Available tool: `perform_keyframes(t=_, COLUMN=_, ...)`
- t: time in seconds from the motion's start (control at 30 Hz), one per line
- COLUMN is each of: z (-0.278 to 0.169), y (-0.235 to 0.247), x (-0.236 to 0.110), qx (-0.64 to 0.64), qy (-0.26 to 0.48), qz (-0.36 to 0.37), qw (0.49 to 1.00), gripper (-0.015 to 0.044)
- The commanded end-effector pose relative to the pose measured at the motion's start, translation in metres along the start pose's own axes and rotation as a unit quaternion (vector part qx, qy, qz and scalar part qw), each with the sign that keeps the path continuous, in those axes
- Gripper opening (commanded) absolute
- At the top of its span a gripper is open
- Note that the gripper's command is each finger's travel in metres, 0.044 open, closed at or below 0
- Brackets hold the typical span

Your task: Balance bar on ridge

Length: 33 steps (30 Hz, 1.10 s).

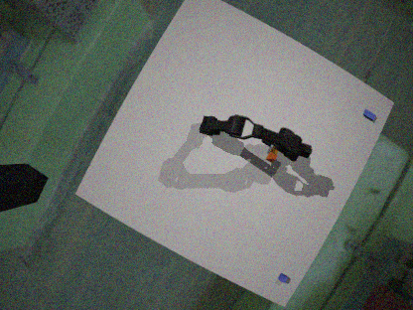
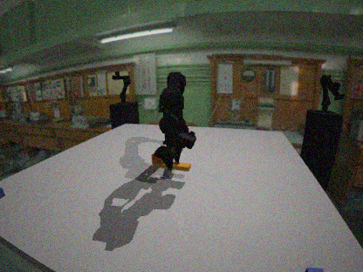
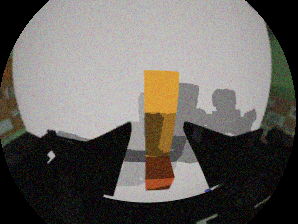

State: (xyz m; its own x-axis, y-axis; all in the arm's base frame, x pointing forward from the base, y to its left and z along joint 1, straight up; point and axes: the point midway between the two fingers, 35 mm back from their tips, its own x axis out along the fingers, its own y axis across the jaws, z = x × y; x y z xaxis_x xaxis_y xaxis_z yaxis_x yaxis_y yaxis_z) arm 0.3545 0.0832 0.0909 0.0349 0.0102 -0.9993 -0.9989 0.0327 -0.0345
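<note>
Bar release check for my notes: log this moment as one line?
end effector: open, straddling bar | bar: free between fingers, off table | ridge: hidden

The arm (image 2: 174,114) reaches down, hand (image 3: 160,145) open, holding nothing.

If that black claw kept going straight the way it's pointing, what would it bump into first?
Most likely the orange bar, which lies right between the open gripper's fingers in the wrist view. Below it comes the white table. How far off the bar is cannot be judged.
</note>
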Motion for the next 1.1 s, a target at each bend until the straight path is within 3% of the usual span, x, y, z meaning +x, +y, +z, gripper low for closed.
perform_keyframes(t=0.0, z=0.000, y=0.000, x=0.000, qx=0.000, qy=0.000, qz=0.000, qw=1.000, gripper=0.0421)
perform_keyframes(t=0.17, z=0.000, y=-0.002, x=-0.008, qx=0.000, qy=0.000, qz=0.000, qw=1.000, gripper=0.0440)
perform_keyframes(t=0.43, z=0.000, y=0.000, x=-0.098, qx=0.000, qy=0.000, qz=0.000, qw=1.000, gripper=0.0440)
perform_keyframes(t=1.07, z=0.000, y=0.000, x=-0.100, qx=0.000, qy=0.000, qz=0.000, qw=1.000, gripper=0.0440)
